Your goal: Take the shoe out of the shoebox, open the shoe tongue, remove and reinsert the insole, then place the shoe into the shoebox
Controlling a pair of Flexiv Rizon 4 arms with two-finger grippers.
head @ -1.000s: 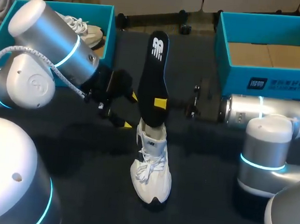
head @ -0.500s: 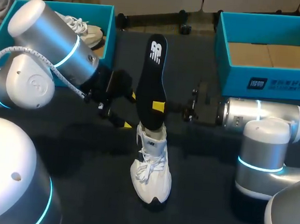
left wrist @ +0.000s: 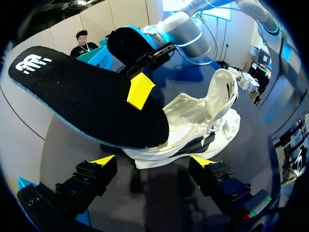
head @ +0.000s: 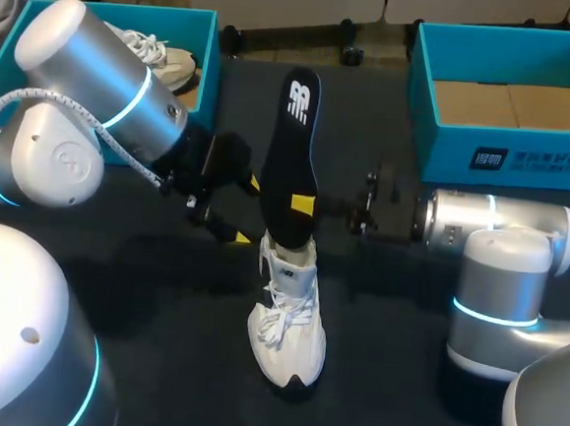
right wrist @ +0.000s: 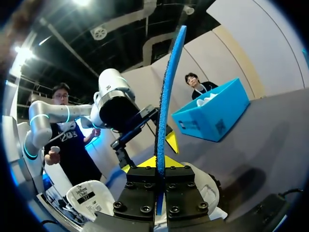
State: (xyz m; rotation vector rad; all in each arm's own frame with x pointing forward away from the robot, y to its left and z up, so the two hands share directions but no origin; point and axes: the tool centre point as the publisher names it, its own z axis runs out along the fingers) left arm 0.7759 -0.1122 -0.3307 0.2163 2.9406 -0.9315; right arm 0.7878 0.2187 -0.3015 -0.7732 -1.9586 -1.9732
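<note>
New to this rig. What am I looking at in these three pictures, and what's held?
Two robot arms at a dark table, each ending in a two-finger gripper with yellow tips. The head view looks down from above and behind; the two round views come from wrist cameras. The right gripper is shut on a black insole, its lower end at the white shoe standing on the table. The left gripper is open near the shoe, holding nothing. The left teal box holds a second shoe; the right teal box is empty.

The right pincer (head: 302, 205) now sits slightly further left than before, and the insole (head: 292, 145) it grips stands a little lower in the shoe (head: 288, 322).
</note>
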